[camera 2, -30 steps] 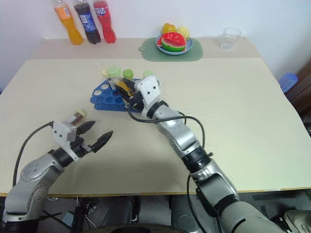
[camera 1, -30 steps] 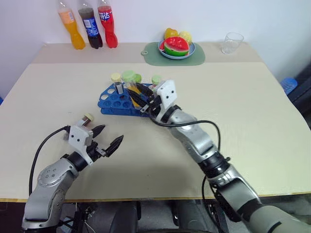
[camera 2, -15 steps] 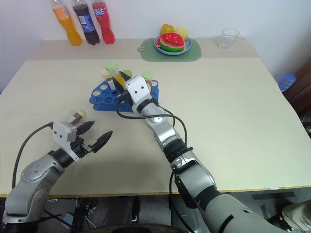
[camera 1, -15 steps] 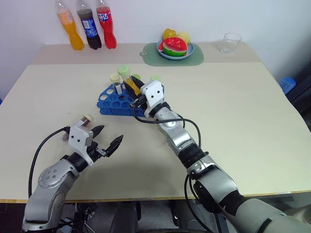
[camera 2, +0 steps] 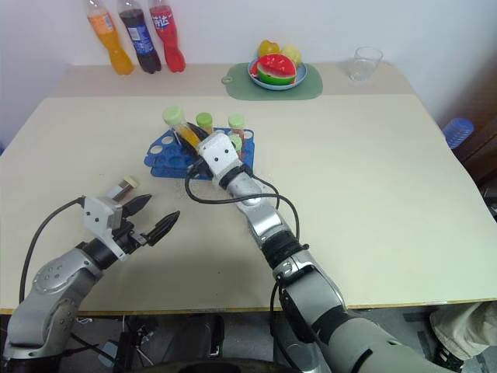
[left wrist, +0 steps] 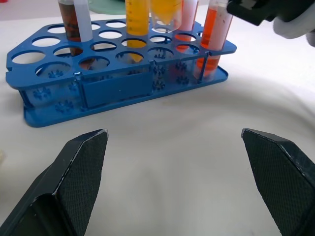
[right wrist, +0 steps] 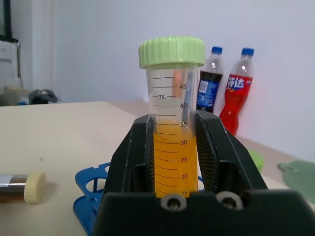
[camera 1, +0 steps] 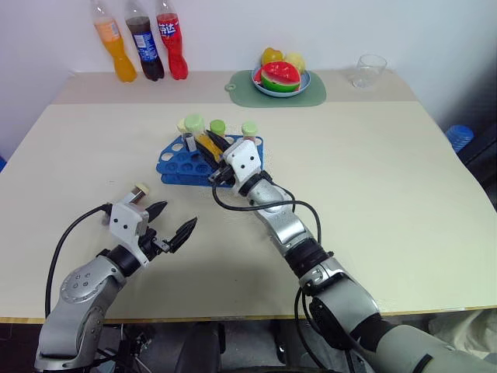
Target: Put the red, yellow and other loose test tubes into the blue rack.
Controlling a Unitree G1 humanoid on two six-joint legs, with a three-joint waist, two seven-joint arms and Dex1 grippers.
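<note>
Over the rack [camera 1: 190, 159], our right gripper [camera 1: 216, 152] clamps the yellow tube [right wrist: 173, 132]. We should sink it straight into a free hole. Our left gripper [camera 1: 172, 226] waits open.

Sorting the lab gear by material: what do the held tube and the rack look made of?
Yellow tube: clear plastic by its look, printed gradations, ribbed matte green cap. Blue rack: opaque moulded plastic, slightly glossy, with punched round holes.

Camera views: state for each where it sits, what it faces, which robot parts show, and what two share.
Head eyes: above, facing down at the table; both arms show.
Left wrist: low, facing the blue rack; left gripper open.
Right wrist: right gripper shut on the yellow tube.
Shared: rack and yellow tube appear in all.
</note>
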